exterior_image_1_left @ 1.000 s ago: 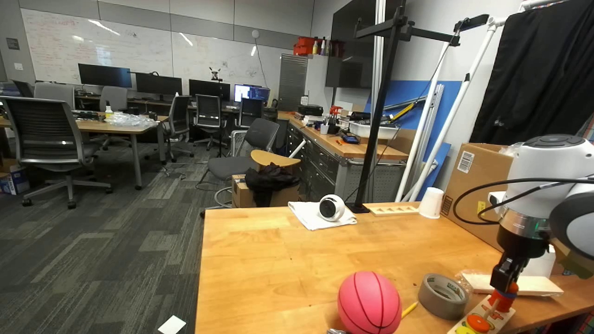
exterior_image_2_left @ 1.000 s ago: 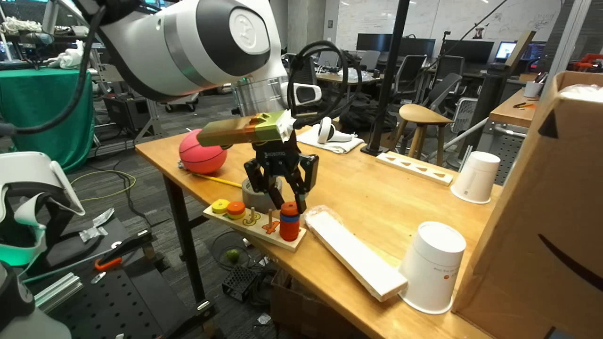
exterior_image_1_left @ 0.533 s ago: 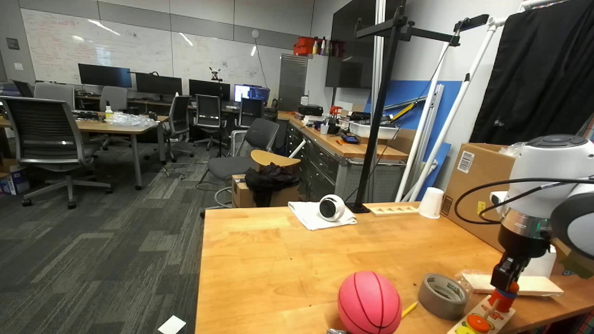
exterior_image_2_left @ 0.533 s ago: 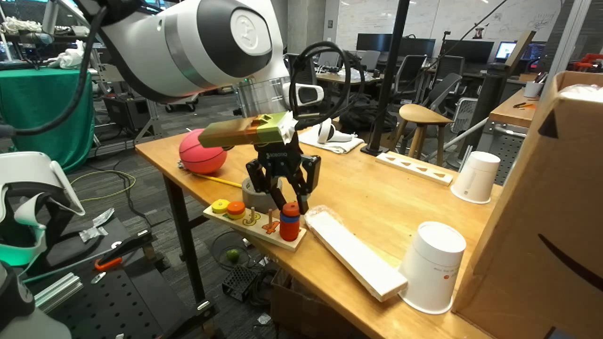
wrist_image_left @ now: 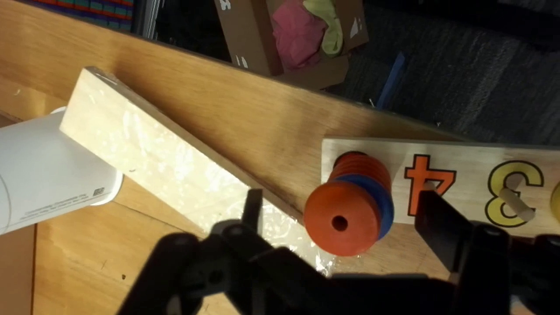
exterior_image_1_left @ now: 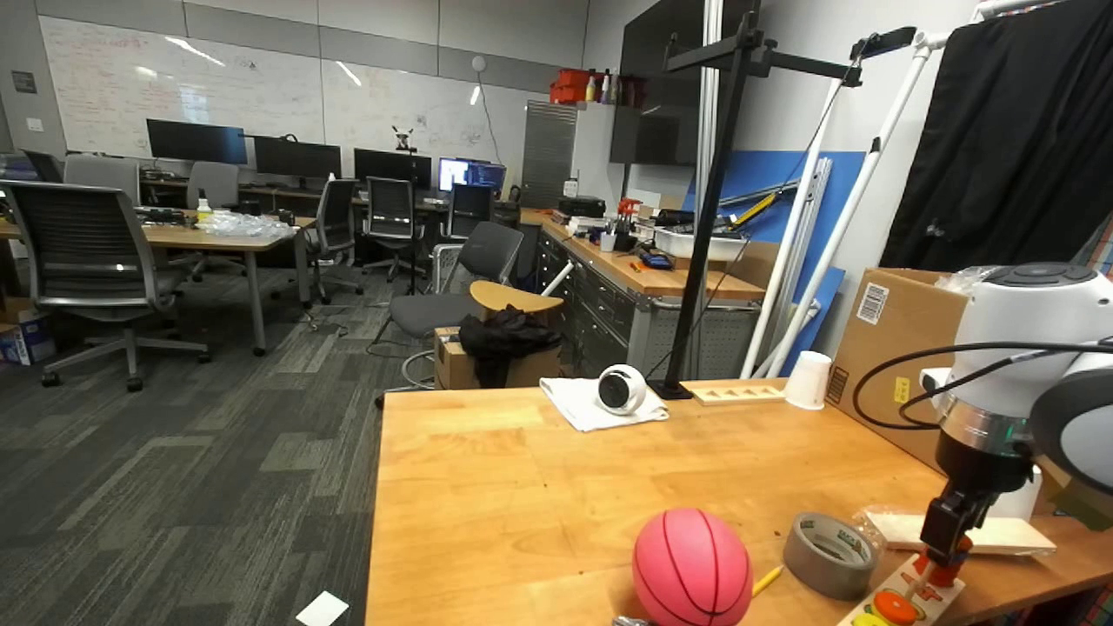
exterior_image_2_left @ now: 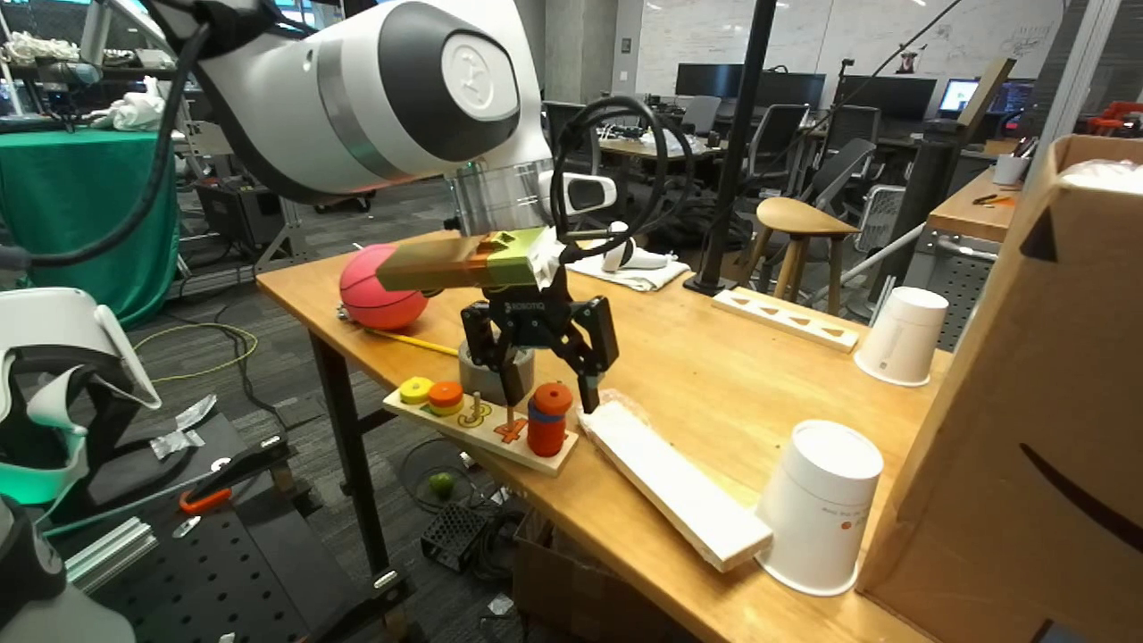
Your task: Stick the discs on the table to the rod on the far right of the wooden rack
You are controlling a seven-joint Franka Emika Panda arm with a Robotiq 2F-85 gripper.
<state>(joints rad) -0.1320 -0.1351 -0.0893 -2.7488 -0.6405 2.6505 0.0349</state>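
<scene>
My gripper (exterior_image_2_left: 551,400) stands open around the stack on the wooden rack (exterior_image_2_left: 473,430), its fingers apart on either side. In the wrist view the orange disc (wrist_image_left: 323,227) lies between the spread fingers (wrist_image_left: 253,208), touching neither. It rests on the blue disc (wrist_image_left: 383,210), shifted slightly off the stack's line and seemingly a little tilted. Beneath the blue disc are red-orange pieces (exterior_image_2_left: 545,439) at the rack's far end. The rod there is hidden inside the stack; the orange disc's hole looks dark. The rack lies near the edge of the table (exterior_image_2_left: 679,357).
Close beside the stack is a plastic-wrapped wooden board (exterior_image_2_left: 670,482), with a white cup (exterior_image_2_left: 821,509) past it. A tape roll (exterior_image_1_left: 830,561) stands behind the rack, near a pink ball (exterior_image_1_left: 691,565). Yellow (exterior_image_2_left: 415,389) and orange (exterior_image_2_left: 446,394) pieces occupy other pegs. A cardboard box (exterior_image_2_left: 1018,402) borders the table.
The jaws have opened and let go of the orange disc, which stays on top of the stack. The arm has come down slightly. The rack has shifted a touch.
</scene>
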